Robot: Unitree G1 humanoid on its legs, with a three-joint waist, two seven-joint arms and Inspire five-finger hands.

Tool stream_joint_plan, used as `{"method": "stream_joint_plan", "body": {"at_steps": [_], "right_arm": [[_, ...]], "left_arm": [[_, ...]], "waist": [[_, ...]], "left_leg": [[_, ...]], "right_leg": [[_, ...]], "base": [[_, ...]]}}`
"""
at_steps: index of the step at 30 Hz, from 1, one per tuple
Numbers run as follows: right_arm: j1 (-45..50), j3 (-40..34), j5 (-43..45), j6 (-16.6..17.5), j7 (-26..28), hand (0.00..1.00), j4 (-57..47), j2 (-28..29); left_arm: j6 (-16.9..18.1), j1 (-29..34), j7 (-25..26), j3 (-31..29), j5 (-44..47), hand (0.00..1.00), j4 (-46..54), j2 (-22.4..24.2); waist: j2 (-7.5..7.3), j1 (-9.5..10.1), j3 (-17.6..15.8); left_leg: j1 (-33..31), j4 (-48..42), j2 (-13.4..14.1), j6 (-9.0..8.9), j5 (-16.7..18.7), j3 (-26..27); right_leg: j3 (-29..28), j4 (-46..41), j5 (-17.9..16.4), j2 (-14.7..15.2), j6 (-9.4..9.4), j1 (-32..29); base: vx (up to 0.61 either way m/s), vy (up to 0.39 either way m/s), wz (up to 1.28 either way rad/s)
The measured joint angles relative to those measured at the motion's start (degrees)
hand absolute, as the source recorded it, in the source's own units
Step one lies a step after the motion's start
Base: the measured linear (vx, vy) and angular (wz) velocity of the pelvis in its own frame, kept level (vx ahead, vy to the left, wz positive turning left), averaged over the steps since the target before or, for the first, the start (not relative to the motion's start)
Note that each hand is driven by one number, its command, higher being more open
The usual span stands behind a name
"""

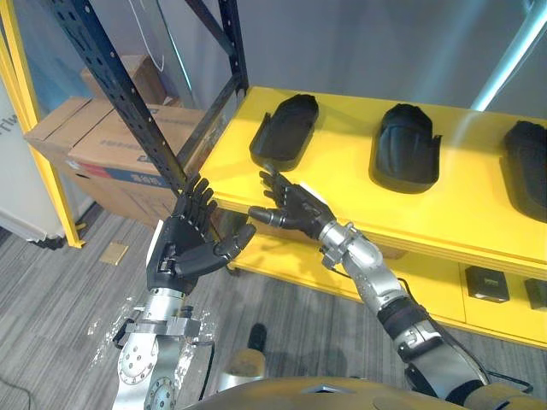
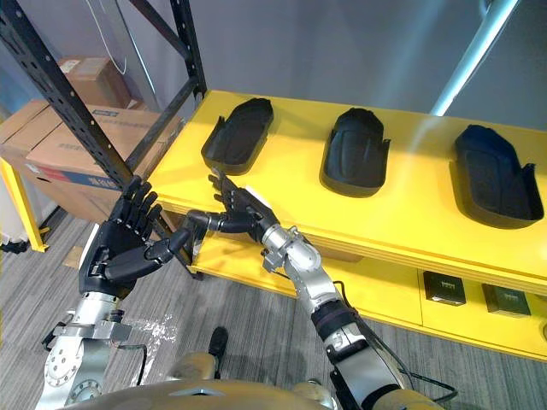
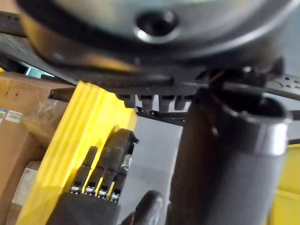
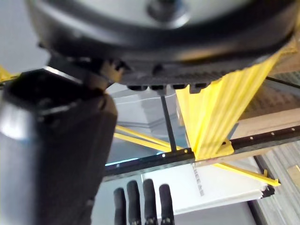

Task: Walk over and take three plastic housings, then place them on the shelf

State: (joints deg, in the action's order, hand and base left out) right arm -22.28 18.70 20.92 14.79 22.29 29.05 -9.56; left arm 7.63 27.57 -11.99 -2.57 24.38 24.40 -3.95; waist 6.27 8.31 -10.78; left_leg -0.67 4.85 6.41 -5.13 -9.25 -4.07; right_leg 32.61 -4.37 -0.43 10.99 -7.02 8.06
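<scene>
Yellow shelf (image 1: 359, 201), upper frame, carries left housing (image 1: 286, 128), middle housing (image 1: 406, 147) and right housing (image 2: 496, 175); the last is cut off at the right edge in the left eye view; left hand (image 1: 190, 248), lower left, fingers spread, empty; right hand (image 1: 295, 209), centre, fingers straight, empty, at the shelf's front edge; contact there cannot be determined.

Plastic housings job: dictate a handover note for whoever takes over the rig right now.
Hands: left hand open, empty, in front of the corner of the yellow shelf; right hand open, empty, over its front edge near the left housing.
The middle housing and right housing lie further along it.
Done: all three housings lie on the shelf.
Left: apparently only drawing the hands back.
</scene>
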Motion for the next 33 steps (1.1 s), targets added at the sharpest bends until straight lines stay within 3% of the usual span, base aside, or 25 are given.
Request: {"method": "stream_joint_plan", "body": {"at_steps": [12, 27, 30, 32, 33], "right_arm": [[-3.5, -5.3, -0.4, 2.0, -7.7, 1.00, 2.3, 0.8], [-3.8, -5.4, -0.2, 2.4, -6.0, 1.00, 1.8, 1.5], [-0.9, -4.6, 0.2, 2.3, -3.6, 1.00, -4.1, 1.5], [5.1, -4.2, 0.2, 2.2, 0.3, 1.00, -16.2, 1.5], [5.6, -4.2, 0.2, 2.2, 0.5, 1.00, -17.1, 1.5]], "left_arm": [[1.3, 0.5, 0.2, 1.8, 0.5, 1.00, -0.2, 0.9], [1.3, 2.2, 0.4, 2.3, 0.7, 1.00, -0.2, 1.8], [1.4, 2.2, 0.4, 2.4, 0.7, 1.00, -0.2, 1.9], [2.1, 2.2, 0.6, 2.4, 0.8, 1.00, -0.2, 1.9], [2.1, 2.2, 0.6, 2.4, 0.8, 1.00, -0.2, 1.9]], "waist": [[0.68, 0.57, -2.5], [0.48, -0.11, -3.3], [0.33, -0.30, -3.4], [0.05, -0.93, -3.4], [0.03, -0.98, -3.4]], "left_leg": [[-0.1, 0.0, -1.4, 0.35, -0.3, -1.1], [0.2, -0.1, -1.9, 0.91, -0.1, -0.5], [0.8, -0.1, -1.8, 1.02, 0.3, 0.8], [1.5, -0.1, -1.7, 1.07, 0.8, 2.1], [1.5, -0.1, -1.7, 1.08, 0.9, 2.2]], "right_leg": [[0.4, -8.1, -4.1, 3.5, -0.28, -2.5], [-0.4, -11.6, -6.2, 4.9, -0.35, -3.9], [-1.6, -11.5, -6.1, 4.9, -0.48, -4.1], [-2.8, -10.9, -5.9, 4.8, -0.63, -4.1], [-2.8, -10.8, -5.9, 4.8, -0.65, -4.1]], "base": [[-0.02, -0.013, 0.05], [-0.02, -0.031, -0.01], [-0.01, -0.028, -0.18], [0.01, -0.032, -0.25], [0.01, -0.023, -0.26]]}}
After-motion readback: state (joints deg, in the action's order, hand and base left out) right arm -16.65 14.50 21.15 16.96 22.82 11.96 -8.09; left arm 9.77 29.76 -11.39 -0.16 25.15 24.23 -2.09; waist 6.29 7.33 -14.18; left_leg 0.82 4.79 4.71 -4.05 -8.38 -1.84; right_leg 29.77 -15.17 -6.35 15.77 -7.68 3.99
